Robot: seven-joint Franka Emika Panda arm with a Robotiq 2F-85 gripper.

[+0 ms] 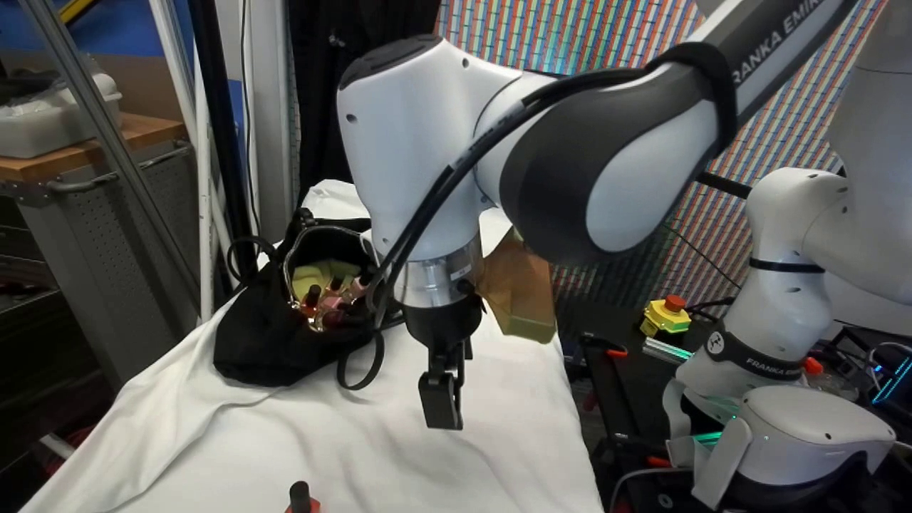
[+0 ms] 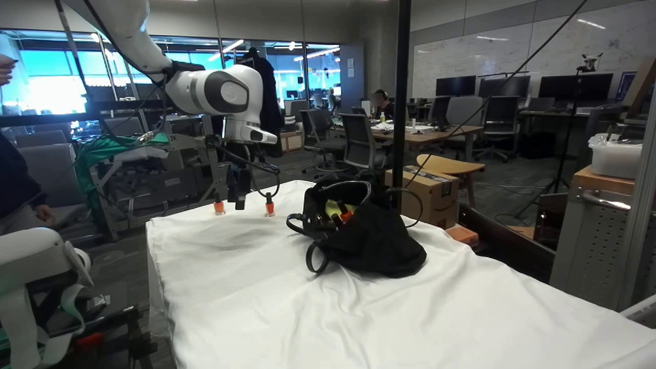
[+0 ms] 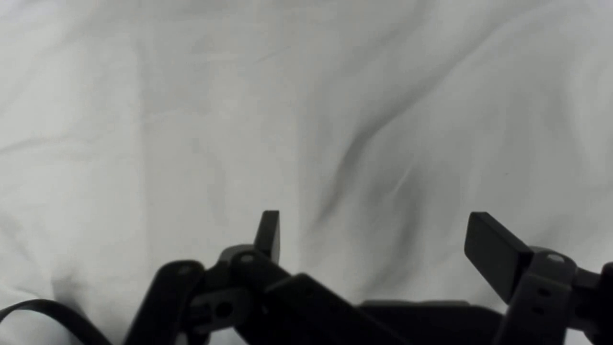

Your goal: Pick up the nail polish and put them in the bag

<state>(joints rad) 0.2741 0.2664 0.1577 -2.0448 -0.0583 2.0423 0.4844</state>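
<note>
My gripper (image 3: 373,229) is open above the white cloth, its fingers (image 3: 495,254) wide apart with only cloth visible between them. In an exterior view the gripper (image 1: 442,410) hangs to the right of the black bag (image 1: 267,342). Several nail polish bottles (image 1: 311,299) lie inside the bag on its yellowish-green interior (image 1: 313,278). Outside it, a red nail polish (image 2: 270,206) with a black cap stands upright on the cloth, and an orange-red nail polish (image 2: 219,207) stands further left. One loose nail polish (image 1: 301,499) is cut off by the lower edge of an exterior view.
White cloth (image 2: 246,307) covers the table, with folds in it. The arm's looped cable hangs in the air near the gripper, and part of the cable (image 3: 48,306) enters the wrist view's lower left. A brown cardboard piece (image 1: 524,292) shows behind the arm.
</note>
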